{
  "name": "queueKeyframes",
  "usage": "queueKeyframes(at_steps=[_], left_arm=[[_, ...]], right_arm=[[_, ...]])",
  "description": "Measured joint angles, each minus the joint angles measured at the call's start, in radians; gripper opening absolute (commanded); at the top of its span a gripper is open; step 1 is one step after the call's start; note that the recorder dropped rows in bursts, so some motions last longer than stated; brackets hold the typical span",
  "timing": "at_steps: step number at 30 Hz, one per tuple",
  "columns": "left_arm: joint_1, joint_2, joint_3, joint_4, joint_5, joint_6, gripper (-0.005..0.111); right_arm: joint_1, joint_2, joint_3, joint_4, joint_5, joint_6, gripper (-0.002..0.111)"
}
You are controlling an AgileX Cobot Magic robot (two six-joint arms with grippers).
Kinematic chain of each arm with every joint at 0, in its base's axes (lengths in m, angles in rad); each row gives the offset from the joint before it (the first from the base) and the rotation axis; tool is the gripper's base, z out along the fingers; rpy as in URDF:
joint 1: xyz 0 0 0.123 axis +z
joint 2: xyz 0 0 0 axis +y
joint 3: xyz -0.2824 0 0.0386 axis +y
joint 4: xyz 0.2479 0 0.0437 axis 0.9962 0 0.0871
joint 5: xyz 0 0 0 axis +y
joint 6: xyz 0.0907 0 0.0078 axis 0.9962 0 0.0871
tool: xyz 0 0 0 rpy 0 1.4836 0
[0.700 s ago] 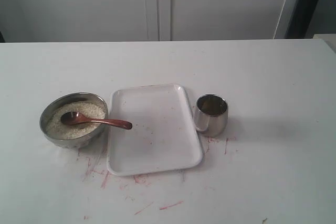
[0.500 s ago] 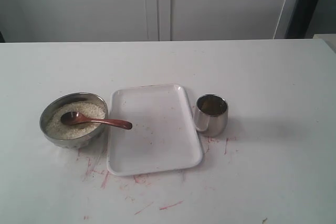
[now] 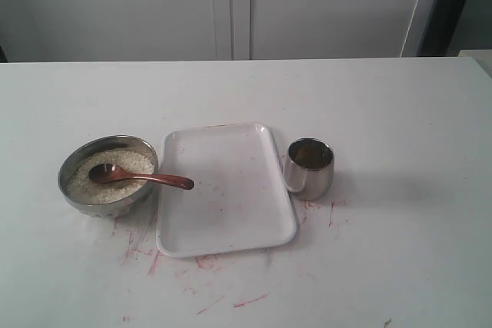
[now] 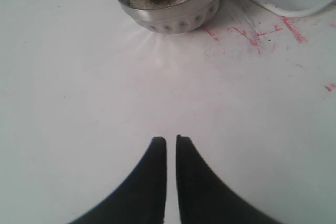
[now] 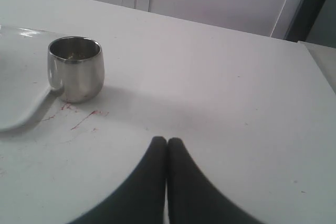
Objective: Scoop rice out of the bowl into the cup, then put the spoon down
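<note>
The steel bowl (image 3: pixel 108 176) stands at the table's left, filled with rice (image 3: pixel 131 165). The reddish-brown spoon (image 3: pixel 142 177) lies in it, scoop on the grains and handle sticking out over the rim toward the tray. The steel cup (image 3: pixel 310 167) stands right of the tray. Neither gripper shows in the exterior view. My left gripper (image 4: pixel 171 141) hovers over bare table some way from the bowl (image 4: pixel 173 3), fingers nearly together and holding nothing. My right gripper (image 5: pixel 167 141) is shut and empty, well away from the cup (image 5: pixel 76 68).
A flat white tray (image 3: pixel 224 188) lies between bowl and cup. Red marks streak the tabletop (image 3: pixel 177 266) around the tray and bowl. White cabinet doors (image 3: pixel 231 5) stand behind the table.
</note>
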Motion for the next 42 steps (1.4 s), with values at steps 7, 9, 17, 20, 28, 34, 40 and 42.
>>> queueKeyframes(at_steps=[7, 9, 17, 20, 28, 34, 40, 42], left_arm=[[0.0, 0.0, 0.0, 0.0, 0.0, 0.0, 0.014], [0.0, 0.0, 0.0, 0.0, 0.0, 0.0, 0.014], [0.0, 0.0, 0.0, 0.0, 0.0, 0.0, 0.014], [0.0, 0.0, 0.0, 0.0, 0.0, 0.0, 0.014], [0.0, 0.0, 0.0, 0.0, 0.0, 0.0, 0.014], [0.0, 0.0, 0.0, 0.0, 0.0, 0.0, 0.014], [0.0, 0.0, 0.0, 0.0, 0.0, 0.0, 0.014], [0.0, 0.0, 0.0, 0.0, 0.0, 0.0, 0.014]], right_arm=[[0.0, 0.0, 0.0, 0.0, 0.0, 0.0, 0.0], [0.0, 0.0, 0.0, 0.0, 0.0, 0.0, 0.0], [0.0, 0.0, 0.0, 0.0, 0.0, 0.0, 0.0], [0.0, 0.0, 0.0, 0.0, 0.0, 0.0, 0.0], [0.0, 0.0, 0.0, 0.0, 0.0, 0.0, 0.0], [0.0, 0.0, 0.0, 0.0, 0.0, 0.0, 0.0], [0.0, 0.0, 0.0, -0.016, 0.0, -0.021, 0.0], [0.0, 0.0, 0.0, -0.039, 0.0, -0.048, 0.0]])
